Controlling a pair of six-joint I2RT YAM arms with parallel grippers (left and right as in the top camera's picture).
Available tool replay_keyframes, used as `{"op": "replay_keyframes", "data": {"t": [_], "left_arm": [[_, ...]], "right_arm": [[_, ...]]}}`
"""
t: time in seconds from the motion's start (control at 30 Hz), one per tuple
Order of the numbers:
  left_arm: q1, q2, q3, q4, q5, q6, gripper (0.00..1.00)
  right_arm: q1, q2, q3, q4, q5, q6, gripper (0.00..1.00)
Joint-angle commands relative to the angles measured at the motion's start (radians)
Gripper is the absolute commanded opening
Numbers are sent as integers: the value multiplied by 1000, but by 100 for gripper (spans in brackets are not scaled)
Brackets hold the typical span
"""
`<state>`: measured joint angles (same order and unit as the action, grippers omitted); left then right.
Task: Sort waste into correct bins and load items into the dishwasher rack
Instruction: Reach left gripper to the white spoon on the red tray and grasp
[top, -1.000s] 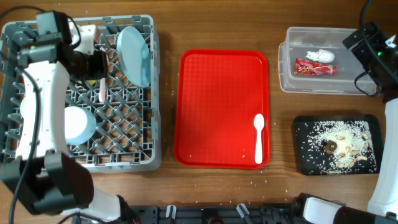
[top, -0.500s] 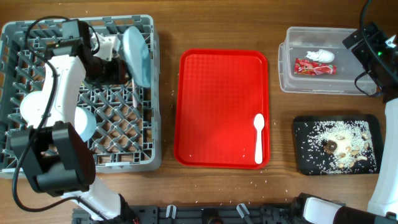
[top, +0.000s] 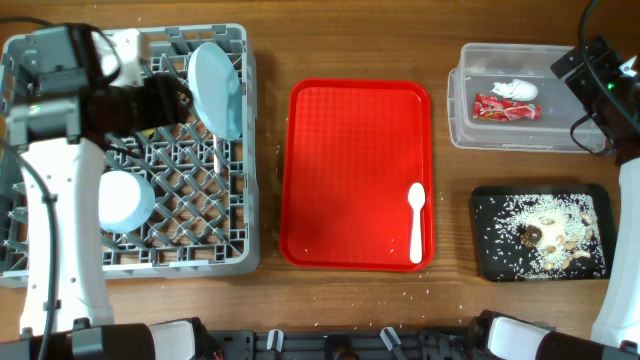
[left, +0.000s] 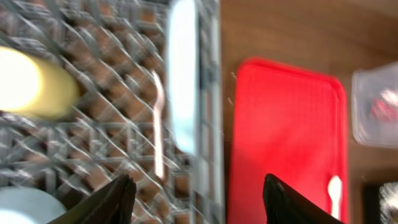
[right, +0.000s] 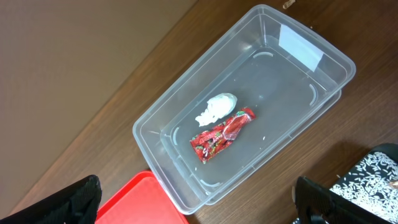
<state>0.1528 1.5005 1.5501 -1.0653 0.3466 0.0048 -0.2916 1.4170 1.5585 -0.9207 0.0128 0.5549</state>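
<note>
On the red tray (top: 350, 170), by its right edge: white spoon (top: 416, 222), long axis front-to-back, bowl end away from the robot. It lies well right of the left gripper (left: 198, 186), which is spread and empty over the rack (top: 130, 265). Right gripper (right: 198, 186), also spread, hangs above the clear tub (right: 280, 99); judged somewhat nearer.

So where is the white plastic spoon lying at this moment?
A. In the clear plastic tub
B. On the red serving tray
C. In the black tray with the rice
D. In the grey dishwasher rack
B: in the overhead view the white spoon lies flat on the red serving tray, near the tray's lower right corner, with nothing gripping it.
</note>
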Motion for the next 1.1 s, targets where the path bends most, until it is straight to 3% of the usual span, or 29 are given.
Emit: {"op": "replay_keyframes", "data": {"t": [0.0, 0.1, 0.23, 0.4, 0.47, 0.5, 0.53, 0.57, 0.67, 0.77, 0.83, 0.93, 1.0, 1.07], "left_arm": [[-200, 17, 0, -54, 46, -123, 65], [-426, 60, -38, 2, 8, -375, 67], [-737, 192, -62, 115, -369, -800, 68], [-1007, 378, -62, 325, -602, -956, 70], [-1063, 431, -62, 363, -613, -981, 70], [-1101, 463, -62, 392, -606, -982, 76], [-1126, 479, -62, 409, -606, -982, 91], [-1146, 490, -62, 417, -606, -982, 100], [-1192, 494, -62, 470, -607, -982, 100], [-1207, 509, -62, 541, -649, -967, 92], [-1211, 536, -62, 595, -661, -864, 92], [-1212, 608, -62, 612, -666, -749, 83], [-1212, 628, -62, 610, -686, -745, 71], [-1218, 639, -62, 607, -683, -756, 66]], "right_arm": [[0, -14, -8, -1, 24, -2, 100], [0, -14, -8, -1, 24, -2, 100], [0, -14, -8, -1, 24, -2, 100], [0, -14, -8, -1, 24, -2, 100], [0, -14, -8, -1, 24, -2, 100], [0, -14, -8, -1, 24, -2, 100], [0, -14, -8, -1, 24, -2, 100], [0, -14, -8, -1, 24, -2, 100], [0, -14, -8, -1, 24, -2, 100], [0, -14, -8, -1, 24, -2, 100], [0, -14, -8, -1, 24, -2, 100], [0, -14, -8, -1, 24, -2, 100], [0, -14, -8, -1, 24, -2, 100], [0, -14, -8, -1, 24, -2, 100]]}}
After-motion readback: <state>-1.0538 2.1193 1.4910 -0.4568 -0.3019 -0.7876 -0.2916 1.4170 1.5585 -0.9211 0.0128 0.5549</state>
